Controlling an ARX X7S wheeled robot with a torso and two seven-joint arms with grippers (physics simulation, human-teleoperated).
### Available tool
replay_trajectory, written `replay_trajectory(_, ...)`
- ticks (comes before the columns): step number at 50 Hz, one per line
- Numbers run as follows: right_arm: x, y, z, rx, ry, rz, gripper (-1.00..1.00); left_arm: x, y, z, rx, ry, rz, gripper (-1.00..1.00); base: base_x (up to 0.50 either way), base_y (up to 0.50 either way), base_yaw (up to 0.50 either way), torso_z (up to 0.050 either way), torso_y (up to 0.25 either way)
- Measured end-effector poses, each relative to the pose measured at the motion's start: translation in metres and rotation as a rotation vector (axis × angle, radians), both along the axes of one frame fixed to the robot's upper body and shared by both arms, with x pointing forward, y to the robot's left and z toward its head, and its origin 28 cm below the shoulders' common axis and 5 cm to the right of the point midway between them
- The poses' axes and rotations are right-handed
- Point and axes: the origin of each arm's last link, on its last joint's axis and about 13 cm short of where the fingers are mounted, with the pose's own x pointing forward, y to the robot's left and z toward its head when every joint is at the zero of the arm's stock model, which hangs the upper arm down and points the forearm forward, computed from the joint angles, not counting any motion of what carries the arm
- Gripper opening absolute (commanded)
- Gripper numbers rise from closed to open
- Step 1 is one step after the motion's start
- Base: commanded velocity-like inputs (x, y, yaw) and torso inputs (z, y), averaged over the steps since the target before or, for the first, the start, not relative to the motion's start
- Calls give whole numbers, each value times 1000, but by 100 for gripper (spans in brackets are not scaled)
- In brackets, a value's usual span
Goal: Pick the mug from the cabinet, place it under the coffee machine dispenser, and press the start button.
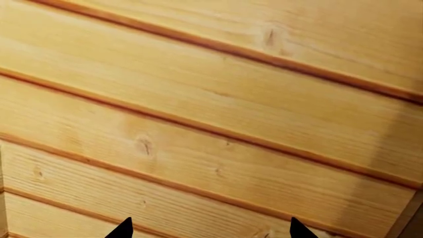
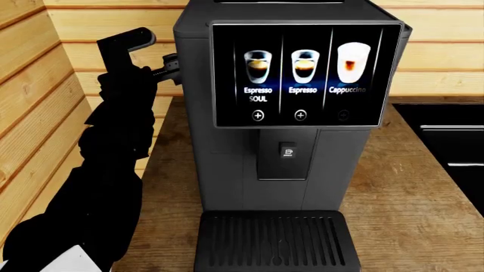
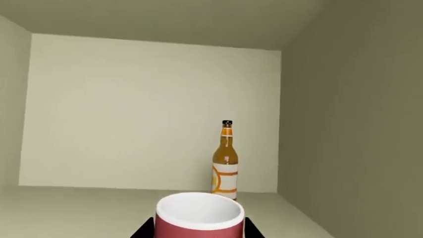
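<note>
In the head view, the dark-grey coffee machine fills the centre of the frame, standing on a wooden counter against a plank wall. Its glossy screen shows two Espresso drinks and a Cappuccino. Below the screen hangs the coffee machine dispenser with its small cup icon, and at the bottom centre lies the black ribbed drip tray, with no mug on it. The black left arm rises along the left edge of that frame, its wrist by the machine's upper left corner. In the left wrist view only two dark tips of the left fingers show, well apart, before the plank wall. In the right wrist view, a pale cabinet interior holds an amber bottle standing upright near the back right corner, and the mug sits at bottom centre with the right fingers on either side of it; whether they grip it cannot be told.
</note>
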Motion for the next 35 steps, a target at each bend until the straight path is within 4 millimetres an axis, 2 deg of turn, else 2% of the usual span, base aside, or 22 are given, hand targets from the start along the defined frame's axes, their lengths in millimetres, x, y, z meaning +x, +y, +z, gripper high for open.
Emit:
replay_trajectory(16,-3,-1,-1,43,19,113,-100,0,0,0,-4,-4,-2,100,5,2,5,0,0)
replay_trajectory(35,-39,14,14,2,-73,231,-100,0,1,0,-6,-4,-2,100,0,0,0,0,0)
